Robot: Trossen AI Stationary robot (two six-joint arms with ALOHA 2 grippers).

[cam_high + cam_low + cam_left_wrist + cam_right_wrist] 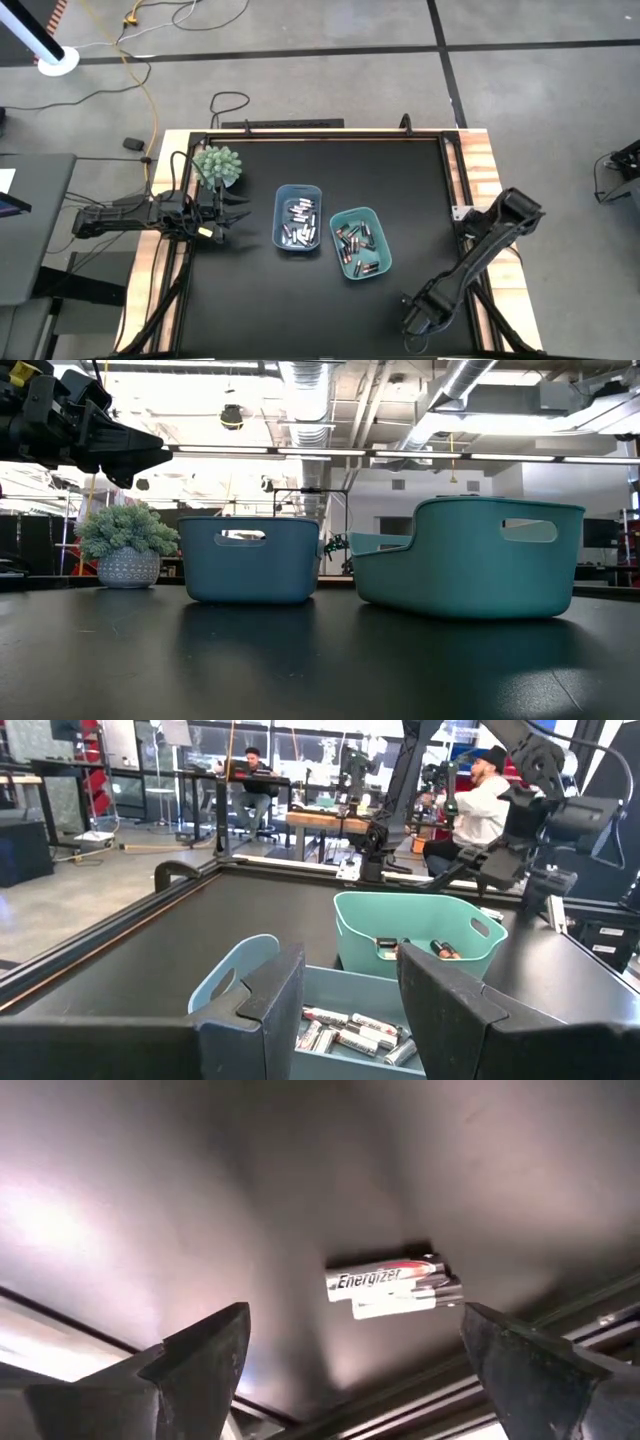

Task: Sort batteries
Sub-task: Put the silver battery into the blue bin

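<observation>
Two bins sit near the middle of the black surface: a blue bin and, just beside it toward the right arm, a teal bin turned at a slant. From above, the blue bin holds mostly silvery-white batteries and the teal bin dark batteries. A small potted plant stands near the surface's back left corner. The surface has a light wooden border and rests on a grey floor crossed by dark lines, with a yellow cable trailing across it.

The left hand hovers above the surface between the plant and the blue bin, pointing at the bin, its fingers apart and holding nothing. The right hand is low at the front right corner of the surface.

The low view hides the bins' contents behind their walls, but shows a workshop ceiling with ducts and strip lights behind them. The left wrist view looks into both bins and, beyond the surface, shows two seated people at benches. Only the right wrist view shows two silvery-white batteries, one labelled Energizer, lying together on the surface near its edge rail, between that hand's wide-apart fingers but untouched by them.
</observation>
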